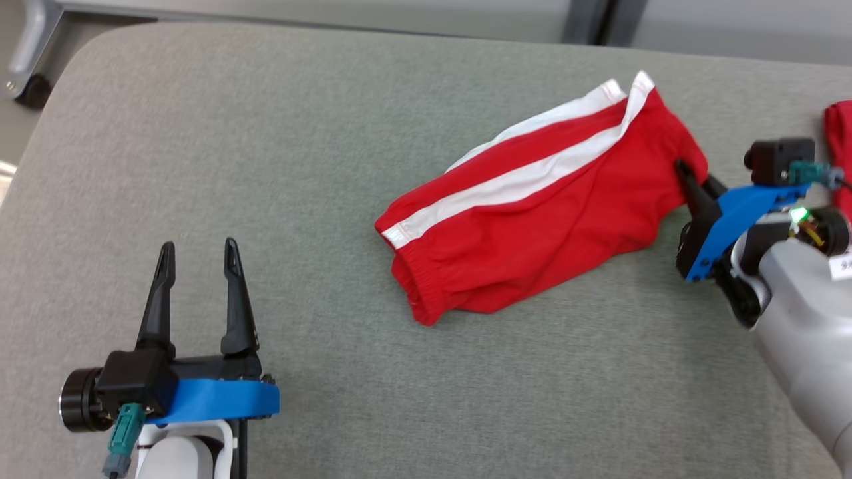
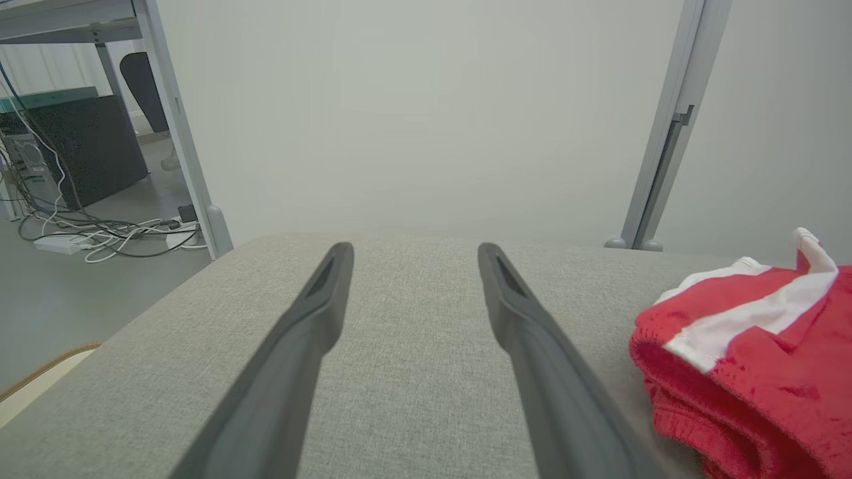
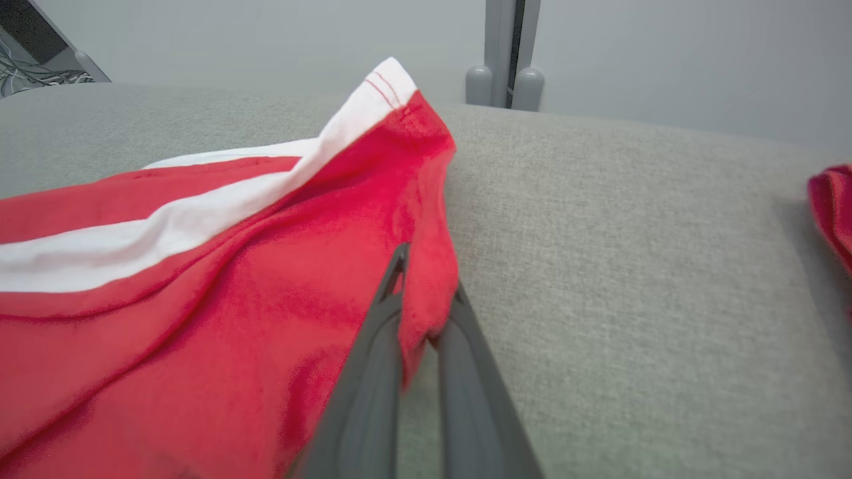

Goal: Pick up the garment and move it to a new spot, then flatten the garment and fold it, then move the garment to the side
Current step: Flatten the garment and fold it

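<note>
Right gripper [image 3: 429, 283]: shut tight on the garment, the two dark fingers pinching a fold of red cloth between them.
Grip spot: the garment's right-hand edge, below its white-trimmed corner; in the right wrist view the cloth rose between the fingers and hid the right one's tip.
Right arm: stood at the right edge of the head view, with the fingers pointing up and to the left towards the cloth.
Garment [image 1: 546, 213]: red with white stripes, lying wrinkled on the grey padded surface [image 1: 266, 166], right of centre in the head view. Its gathered elastic end pointed to the lower left and its white-edged end to the upper right.
Left gripper [image 1: 198, 245]: jaws stood wide apart and held nothing. It sat at the lower left of the head view, fingers pointing up, over bare surface and well apart from the garment.
Second red cloth [image 1: 840, 146]: lay at the right edge of the surface, beyond the right gripper and apart from the garment.
Surroundings: a pale wall and grey posts stood behind the surface; cables [image 2: 100, 233] lay on the floor in the left wrist view.
</note>
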